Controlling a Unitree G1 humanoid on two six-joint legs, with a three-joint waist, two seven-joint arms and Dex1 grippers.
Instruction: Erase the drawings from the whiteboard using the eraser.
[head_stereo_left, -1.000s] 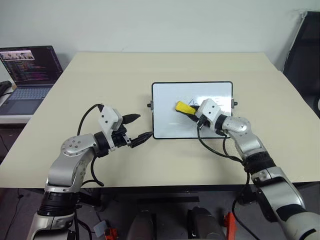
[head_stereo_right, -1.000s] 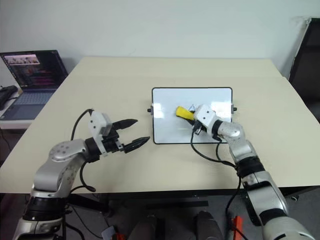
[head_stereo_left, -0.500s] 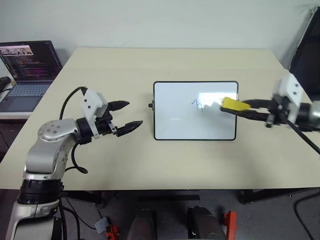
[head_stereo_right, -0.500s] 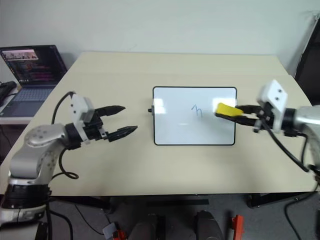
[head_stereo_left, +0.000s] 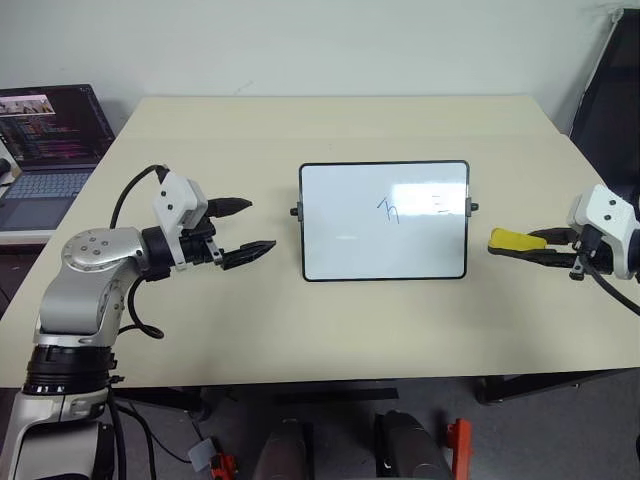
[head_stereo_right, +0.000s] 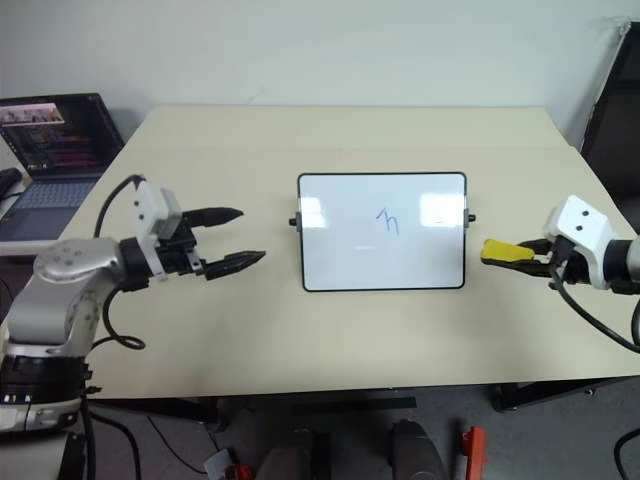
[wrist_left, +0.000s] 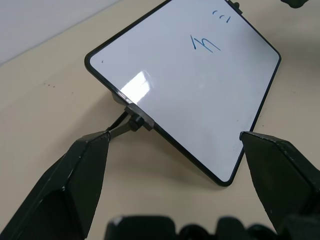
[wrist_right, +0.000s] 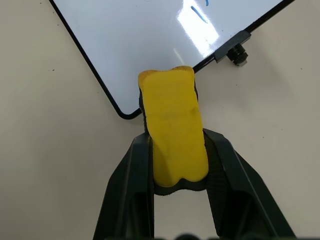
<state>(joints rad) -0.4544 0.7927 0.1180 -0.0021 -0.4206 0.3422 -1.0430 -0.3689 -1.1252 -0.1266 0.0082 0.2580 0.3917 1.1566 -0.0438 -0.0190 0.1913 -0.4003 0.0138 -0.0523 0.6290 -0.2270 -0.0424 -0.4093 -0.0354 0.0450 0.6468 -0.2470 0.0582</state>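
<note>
Right gripper (head_stereo_left: 545, 248) clamped on the eraser (head_stereo_left: 516, 240), yellow block held between both fingers and pointing left toward the whiteboard (head_stereo_left: 340, 220), hovering over bare table (head_stereo_left: 200, 130) just right of the board's right edge and apart from it. Left gripper (head_stereo_left: 243, 229) spread wide with nothing between its fingers, left of the board, tips pointing at its left knob. Board stands tilted mid-table; drawings (head_stereo_left: 390, 208) sit right of centre in its far half: one zigzag scribble, plus fainter marks (head_stereo_left: 442, 205) nearer the right edge, possibly half wiped; laptop (head_stereo_left: 45, 130) at far left
</note>
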